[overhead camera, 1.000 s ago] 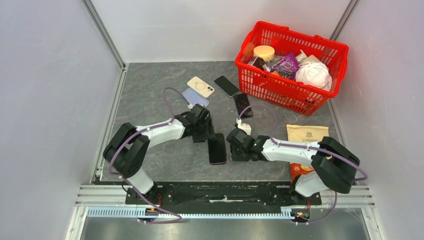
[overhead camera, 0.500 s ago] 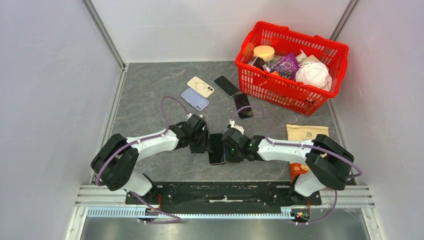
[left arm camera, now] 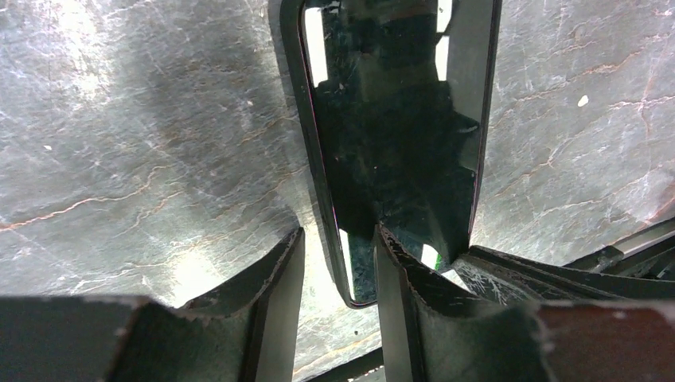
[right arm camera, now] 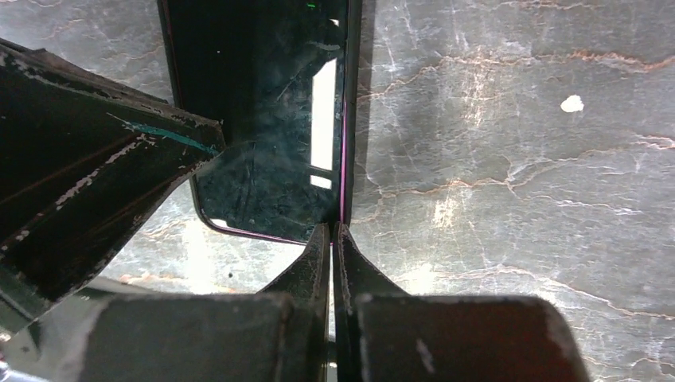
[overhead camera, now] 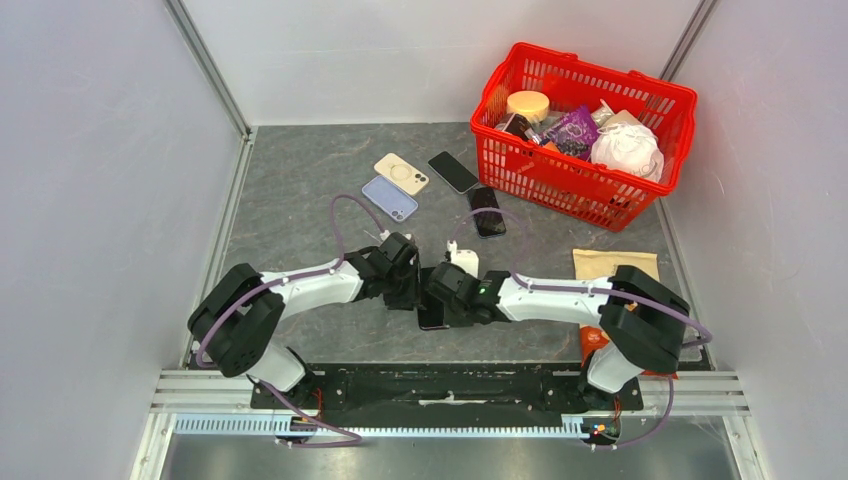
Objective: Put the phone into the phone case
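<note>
- From the top view, my left gripper (overhead camera: 406, 287) and right gripper (overhead camera: 443, 296) meet nose to nose near the front of the grey table (overhead camera: 300, 180), over the black phone (overhead camera: 432, 320). Only the phone's near end shows beneath them.
- Further back lie a beige phone case (overhead camera: 401, 172) and a lilac phone case (overhead camera: 390, 197), touching each other. Two more dark phones (overhead camera: 453, 171) (overhead camera: 487, 211) lie to their right.
- The red basket (overhead camera: 590, 75) stands at the far right. It holds a yellow-lidded jar (overhead camera: 527, 103), a purple packet (overhead camera: 572, 130) and a white plastic bag (overhead camera: 625, 150), with smaller items I cannot make out.
- A tan packet (overhead camera: 613, 263) lies flat on the table near my right arm.
- In the left wrist view, my left gripper (left arm camera: 338, 259) has its fingers (left arm camera: 278, 274) apart. They straddle the black phone's (left arm camera: 390, 119) near corner, one finger off its edge and the other over the glass.
- A dark frame runs round the glass. I cannot tell whether it is a case.
- In the right wrist view, my right gripper (right arm camera: 332, 239) has its fingers pressed together, tips touching the black phone's (right arm camera: 263, 119) purple-lined edge. I cannot tell whether they nip it.
</note>
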Controlling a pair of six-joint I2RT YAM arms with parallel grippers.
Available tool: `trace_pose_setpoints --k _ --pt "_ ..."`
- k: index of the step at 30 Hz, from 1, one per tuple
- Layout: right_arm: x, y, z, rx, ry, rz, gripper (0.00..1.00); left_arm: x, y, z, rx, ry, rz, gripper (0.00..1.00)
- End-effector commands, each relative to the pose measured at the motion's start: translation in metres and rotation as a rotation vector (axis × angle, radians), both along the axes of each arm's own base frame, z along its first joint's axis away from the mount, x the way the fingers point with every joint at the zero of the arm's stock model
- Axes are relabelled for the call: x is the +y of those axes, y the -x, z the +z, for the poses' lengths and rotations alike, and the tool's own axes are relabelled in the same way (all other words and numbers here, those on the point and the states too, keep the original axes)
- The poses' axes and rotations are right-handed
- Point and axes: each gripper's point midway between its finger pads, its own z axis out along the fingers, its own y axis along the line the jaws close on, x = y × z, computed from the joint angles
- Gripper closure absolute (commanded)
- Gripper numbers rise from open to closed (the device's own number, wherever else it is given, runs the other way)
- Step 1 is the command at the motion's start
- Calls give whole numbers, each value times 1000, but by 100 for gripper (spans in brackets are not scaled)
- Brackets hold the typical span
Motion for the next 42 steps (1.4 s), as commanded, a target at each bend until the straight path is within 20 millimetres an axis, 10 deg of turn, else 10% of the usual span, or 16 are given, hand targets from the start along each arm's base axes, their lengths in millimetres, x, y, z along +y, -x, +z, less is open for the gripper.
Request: trace_pose_setpoints --k 1,9,22,33,42 --pt "-13 25 -54 53 169 25 100 0 0 -6 -7 -22 -21 57" --pt "-15 37 -76 53 282 45 100 2 -5 -3 -21 -42 3 57" --pt "-26 -9 22 -91 34 -29 61 4 -8 2 -38 -53 9 57" --pt "0 -17 -4 6 -83 -8 53 3 -9 -2 -30 -63 5 57" --pt "0 -4 -35 21 71 9 76 3 -10 -10 -21 -77 16 60"
